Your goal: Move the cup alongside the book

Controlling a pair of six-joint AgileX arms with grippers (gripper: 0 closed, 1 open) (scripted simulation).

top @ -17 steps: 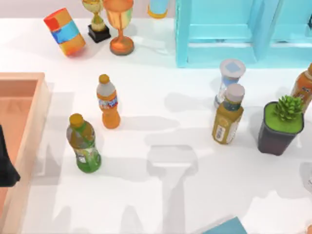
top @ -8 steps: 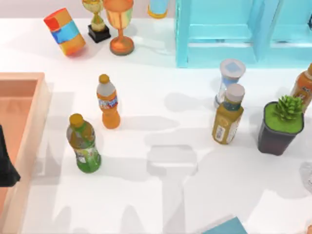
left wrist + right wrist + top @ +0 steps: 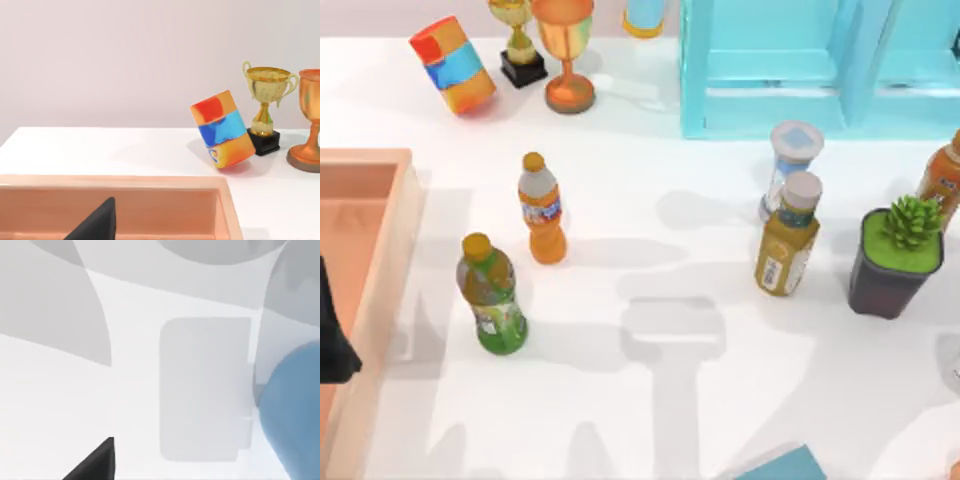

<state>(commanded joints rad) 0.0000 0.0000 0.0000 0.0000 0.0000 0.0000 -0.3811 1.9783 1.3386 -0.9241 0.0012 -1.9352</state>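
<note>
The task seems to be at an early stage: in the right wrist view the cup [image 3: 295, 405] stands on the white table [image 3: 60, 405] to one side of the right gripper, not between its fingers, and I cannot tell whether that gripper is released or clenched. In the top view only a corner of the book [image 3: 775, 467] shows at the near edge. The left arm [image 3: 332, 335] stays parked over the wooden tray [image 3: 390, 250], so the grasp, the carrying and the placing beside the book are all left.
</note>
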